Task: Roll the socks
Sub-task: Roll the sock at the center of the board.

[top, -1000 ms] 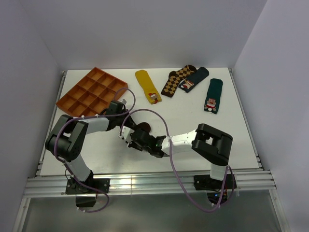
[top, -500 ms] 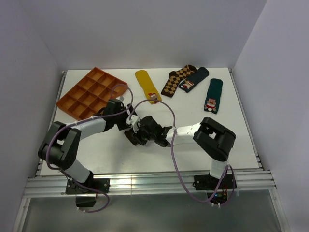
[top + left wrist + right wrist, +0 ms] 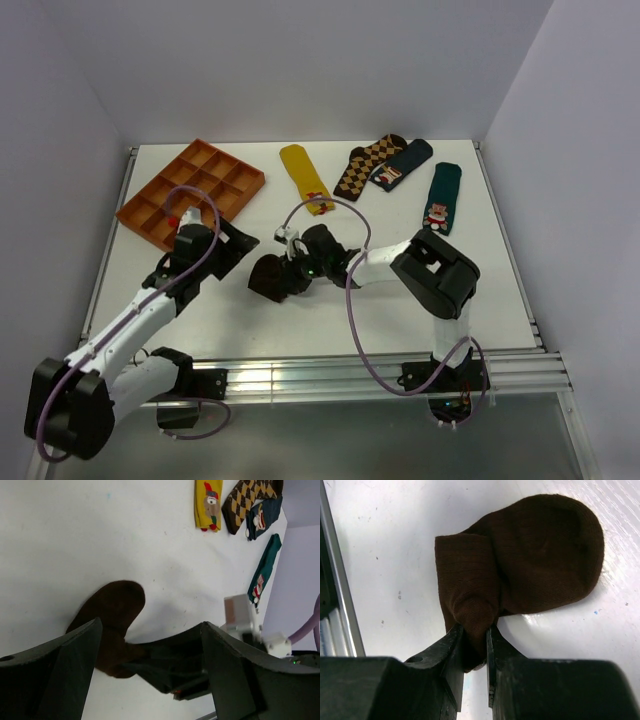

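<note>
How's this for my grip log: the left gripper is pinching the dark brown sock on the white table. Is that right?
Not quite. It is the right gripper that is pinching the dark brown sock on the white table, as the right wrist view shows. The left gripper stands open.

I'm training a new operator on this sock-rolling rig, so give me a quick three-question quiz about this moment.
1. True or false: the left gripper is clamped on the dark brown sock.
2. The right gripper is: A) open above the sock; B) shut on a fold of the sock; C) inside the orange tray.
3. How many other socks lie on the table?

Key: 1 false, it is open. 2 B. 3 four: mustard yellow sock, diamond-patterned sock, navy sock, dark green sock.
</note>
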Robot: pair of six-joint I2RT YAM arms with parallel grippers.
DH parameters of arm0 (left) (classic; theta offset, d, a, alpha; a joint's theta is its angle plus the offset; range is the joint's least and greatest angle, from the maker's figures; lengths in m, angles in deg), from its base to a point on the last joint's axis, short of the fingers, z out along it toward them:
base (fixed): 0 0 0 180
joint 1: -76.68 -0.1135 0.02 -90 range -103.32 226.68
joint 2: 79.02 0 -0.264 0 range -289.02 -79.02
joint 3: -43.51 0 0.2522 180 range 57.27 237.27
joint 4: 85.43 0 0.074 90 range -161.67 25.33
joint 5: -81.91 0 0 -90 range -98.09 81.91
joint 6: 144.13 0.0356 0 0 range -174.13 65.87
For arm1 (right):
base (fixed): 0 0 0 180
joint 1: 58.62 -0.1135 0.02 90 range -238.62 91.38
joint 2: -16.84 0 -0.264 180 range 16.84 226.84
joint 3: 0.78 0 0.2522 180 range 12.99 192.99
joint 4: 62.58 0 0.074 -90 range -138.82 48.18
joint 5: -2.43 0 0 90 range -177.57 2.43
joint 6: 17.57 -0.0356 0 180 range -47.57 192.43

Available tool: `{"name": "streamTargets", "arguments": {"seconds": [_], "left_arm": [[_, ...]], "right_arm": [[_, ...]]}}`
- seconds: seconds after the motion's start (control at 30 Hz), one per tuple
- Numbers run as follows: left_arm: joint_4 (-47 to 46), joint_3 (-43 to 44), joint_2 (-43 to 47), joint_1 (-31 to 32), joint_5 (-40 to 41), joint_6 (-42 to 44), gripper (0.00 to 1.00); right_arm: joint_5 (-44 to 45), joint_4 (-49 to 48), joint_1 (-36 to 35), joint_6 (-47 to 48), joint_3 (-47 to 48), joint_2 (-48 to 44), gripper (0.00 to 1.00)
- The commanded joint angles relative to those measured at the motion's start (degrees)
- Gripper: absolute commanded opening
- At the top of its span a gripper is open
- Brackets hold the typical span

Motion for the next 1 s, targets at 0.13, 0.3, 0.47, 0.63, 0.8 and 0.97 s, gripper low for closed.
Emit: {"name": "streamTargets", "arguments": {"seconds": [0.13, 0.3, 0.47, 0.63, 0.8, 0.97], "left_arm": [[5.51, -8.19, 10.11, 0.07, 2.42, -4.59, 0.83], [2.98, -14.78, 12.85, 0.07, 1.54, -9.68, 0.79], [-3.44, -18.66, 11.8, 0.42, -1.88, -12.85, 0.8], [-10.36, -20.42, 9.17, 1.65, -1.8, -14.42, 0.8], [-14.26, -22.53, 6.27, 3.94, -0.57, -16.36, 0.8], [-16.62, -23.76, 2.58, 5.87, 0.4, -17.42, 0.79]], "right_arm": [[2.91, 7.85, 0.13, -0.51, 1.85, 2.7, 0.0], [4.66, 9.34, -0.13, 0.29, 2.81, 2.52, 0.0], [5.72, 9.78, -1.28, 0.82, 3.6, 1.99, 0.0], [6.16, 9.34, -1.72, 0.03, 4.22, 1.82, 0.0], [6.69, 9.26, -2.16, -2.6, 5.54, 2.34, 0.0], [6.34, 6.62, -2.42, -6.82, 5.45, 2.52, 0.0]]}}
